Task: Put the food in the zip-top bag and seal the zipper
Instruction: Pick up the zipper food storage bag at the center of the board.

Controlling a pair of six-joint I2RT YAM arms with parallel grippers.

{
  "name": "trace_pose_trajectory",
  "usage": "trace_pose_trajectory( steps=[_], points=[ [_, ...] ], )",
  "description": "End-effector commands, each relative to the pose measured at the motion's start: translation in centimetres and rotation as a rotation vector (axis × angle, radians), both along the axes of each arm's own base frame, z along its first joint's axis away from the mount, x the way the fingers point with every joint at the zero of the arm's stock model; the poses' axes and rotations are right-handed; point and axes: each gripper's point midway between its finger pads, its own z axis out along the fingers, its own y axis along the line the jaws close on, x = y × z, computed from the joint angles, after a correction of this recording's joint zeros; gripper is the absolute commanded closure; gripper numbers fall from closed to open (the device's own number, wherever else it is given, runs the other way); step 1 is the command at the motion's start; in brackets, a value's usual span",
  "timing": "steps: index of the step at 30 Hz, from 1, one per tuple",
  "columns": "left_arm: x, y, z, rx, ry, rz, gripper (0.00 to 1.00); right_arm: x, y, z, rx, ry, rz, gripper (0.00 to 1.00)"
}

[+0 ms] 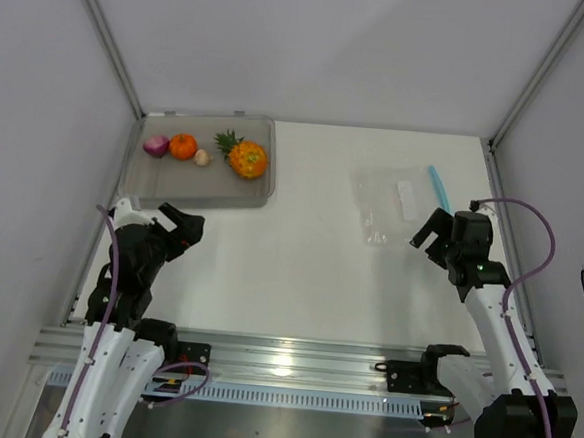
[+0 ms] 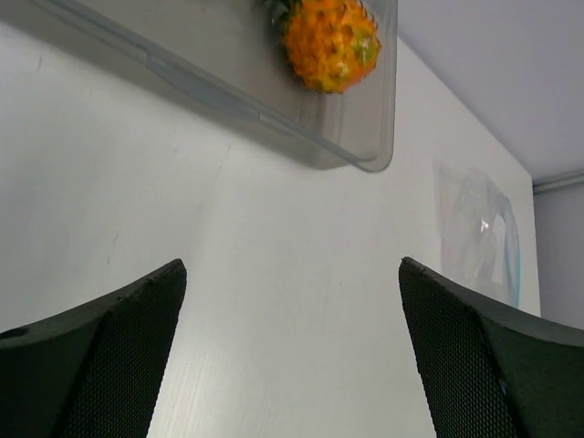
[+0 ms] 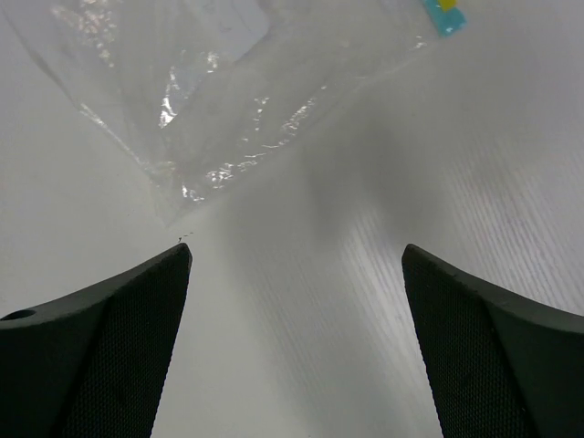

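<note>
Inside the grey tray [image 1: 196, 186], far left, lie the pineapple [image 1: 246, 159], orange [image 1: 183, 146], onion [image 1: 156, 146] and beige bulb [image 1: 203, 158]. The zip-top bag [image 1: 388, 206] lies flat at right, empty, zipper [image 1: 439, 189] along its right edge. The left gripper [image 1: 189, 228], jaws apart, is near the tray. The right gripper [image 1: 428, 237], jaws apart, is just beside the bag.

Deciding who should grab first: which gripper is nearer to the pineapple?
Left. The left gripper sits just short of the tray holding the pineapple; the right gripper is across the table, beside the zip-top bag.
</note>
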Motion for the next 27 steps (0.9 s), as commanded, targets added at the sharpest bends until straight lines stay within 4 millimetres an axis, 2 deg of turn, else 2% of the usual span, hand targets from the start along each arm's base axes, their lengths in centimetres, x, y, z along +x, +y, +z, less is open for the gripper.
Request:
trace_pose_trajectory(
  steps=[1,4,5,8,9,11,12,14,15,17,18,21,22,23,25,27],
  points=[
    [-2.4,-1.5,1.5,-0.049,0.015,-0.087,0.01,0.2,-0.7,1.2,0.052,0.008,-0.023,0.01],
    [-2.4,-3.0,4.5,-0.049,-0.096,-0.188,0.01,2.0,-2.9,1.4,0.067,0.010,-0.076,0.01],
    [-2.3,-3.1,4.8,-0.058,-0.097,-0.192,0.00,2.9,-2.8,0.6,0.093,0.036,-0.059,0.01],
    [-2.1,-4.1,5.0,-0.064,-0.077,-0.251,0.01,5.7,-4.7,1.6,0.081,0.006,-0.069,0.01],
    [-2.2,-4.7,5.0,-0.071,-0.068,-0.287,0.01,6.7,-5.2,0.7,0.082,0.025,-0.072,0.01],
    [-1.9,-5.3,4.5,-0.065,-0.042,-0.328,0.00,8.3,-6.6,1.1,0.057,-0.007,-0.074,0.01],
    [-2.0,-5.6,4.5,-0.068,-0.039,-0.354,0.01,9.5,-7.0,0.2,0.067,0.002,-0.071,0.01],
    [-2.3,-6.1,4.4,-0.056,-0.051,-0.392,0.04,11.2,-8.1,0.1,0.111,-0.016,-0.072,0.01],
    [-2.4,-6.2,4.6,-0.051,-0.071,-0.407,0.05,11.9,-8.4,-1.7,0.143,0.021,-0.073,0.01],
    [-2.8,-6.4,5.1,-0.036,-0.107,-0.426,0.05,13.4,-9.2,-2.0,0.170,0.008,-0.067,0.01],
    [-2.9,-6.4,5.4,-0.028,-0.124,-0.434,0.05,13.9,-9.4,-3.7,0.176,0.047,-0.063,0.01],
    [-3.2,-6.8,6.1,-0.013,-0.163,-0.468,0.06,15.7,-9.7,-4.4,0.175,0.057,-0.037,0.01],
    [-3.2,-7.2,6.6,-0.014,-0.185,-0.492,0.07,15.9,-9.9,-6.0,0.182,0.090,-0.040,0.02],
    [-3.1,-7.4,6.4,-0.017,-0.177,-0.504,0.08,16.6,-10.0,-5.9,0.180,0.080,-0.038,0.02],
    [-2.9,-7.8,6.6,-0.017,-0.186,-0.530,0.08,17.0,-10.0,-7.6,0.185,0.109,-0.032,0.03],
    [-2.5,-8.2,6.1,-0.017,-0.170,-0.551,0.09,18.0,-9.2,-7.8,0.203,0.099,0.008,0.05]
  ],
)
